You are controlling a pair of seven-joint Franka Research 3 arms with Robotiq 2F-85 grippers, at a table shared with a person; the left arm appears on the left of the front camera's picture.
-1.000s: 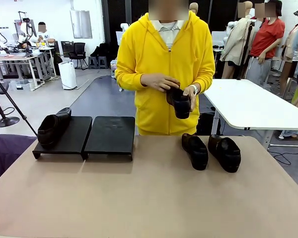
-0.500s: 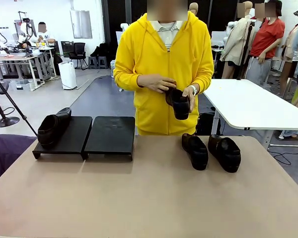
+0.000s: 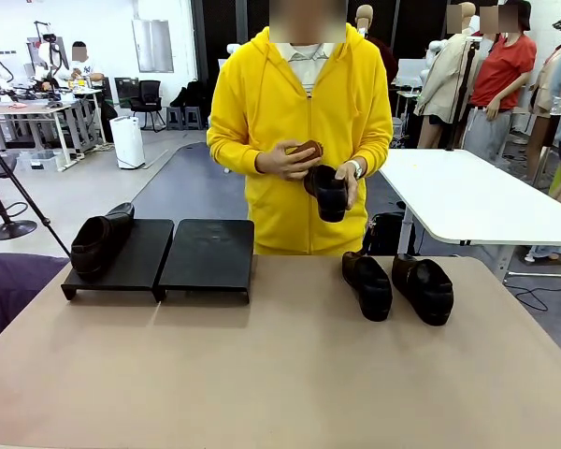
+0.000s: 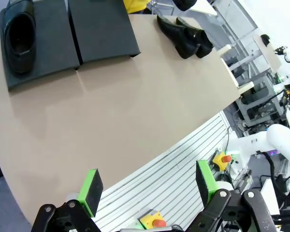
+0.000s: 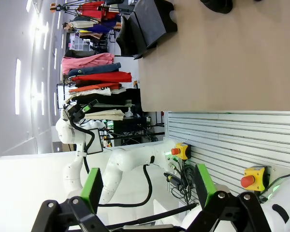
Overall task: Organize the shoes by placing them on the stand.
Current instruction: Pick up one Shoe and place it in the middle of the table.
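Busy workshop behind, tan surface up front: two shoes lie near-to-far by the far right edge, likely nearer the right claw. The stand sits far left. The left claw and right claw are both released, empty.

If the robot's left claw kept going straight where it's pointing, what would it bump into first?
Most likely the bare table, near its edge beside the white slatted panel, though depth is hard to judge. The open left claw aims short of the shoes and stand.
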